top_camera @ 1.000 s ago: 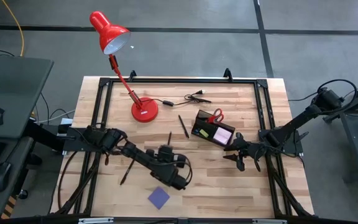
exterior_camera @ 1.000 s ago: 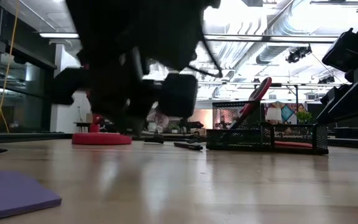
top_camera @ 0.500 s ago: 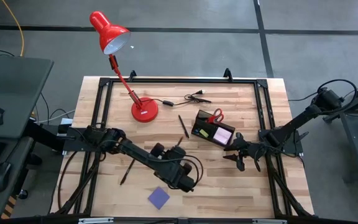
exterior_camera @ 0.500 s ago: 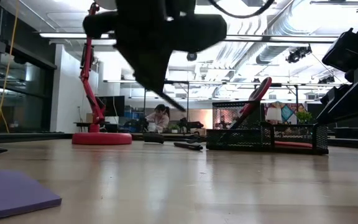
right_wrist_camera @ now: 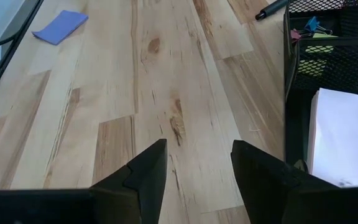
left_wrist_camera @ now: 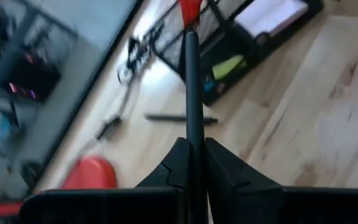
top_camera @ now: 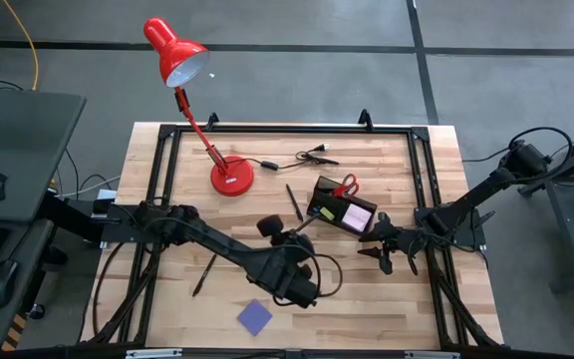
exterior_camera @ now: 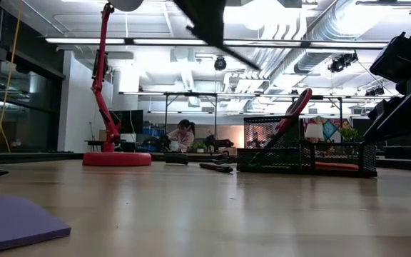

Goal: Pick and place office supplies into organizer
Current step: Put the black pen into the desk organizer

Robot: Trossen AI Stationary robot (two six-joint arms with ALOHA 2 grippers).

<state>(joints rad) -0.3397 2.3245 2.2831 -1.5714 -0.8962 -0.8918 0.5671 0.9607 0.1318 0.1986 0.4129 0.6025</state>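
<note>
My left gripper (top_camera: 287, 237) hangs over the table's middle, shut on a thin dark pen (left_wrist_camera: 191, 93) that points toward the organizer (top_camera: 342, 209). The organizer is a black mesh tray holding red-handled scissors (top_camera: 347, 186), a pink note pad (top_camera: 356, 215) and a small yellow piece (left_wrist_camera: 229, 65). A blue-purple note pad (top_camera: 255, 317) lies flat near the table's near edge. Two more pens (top_camera: 293, 202) (top_camera: 203, 274) lie on the wood. My right gripper (right_wrist_camera: 197, 168) is open above bare wood, just on the near-right side of the organizer. My left gripper pinches the pen's shaft (left_wrist_camera: 192, 144) between its two fingers (left_wrist_camera: 178, 163), which lie along the pen. Most of the pen sticks out past the fingertips. In the low view the pen (exterior_camera: 237, 53) is lifted well clear of the table and slants downward toward the organizer.
A red desk lamp (top_camera: 229, 178) stands at the far left, with a black cable and plug (top_camera: 312, 155) beside it. A black metal frame (top_camera: 167, 135) runs around the table top. Bare wood lies between the blue-purple pad and the organizer.
My left gripper has risen and moved toward the table's right and the organizer, carrying the pen. In the low view it went from just above the table to the picture's top. The right arm has kept still.
</note>
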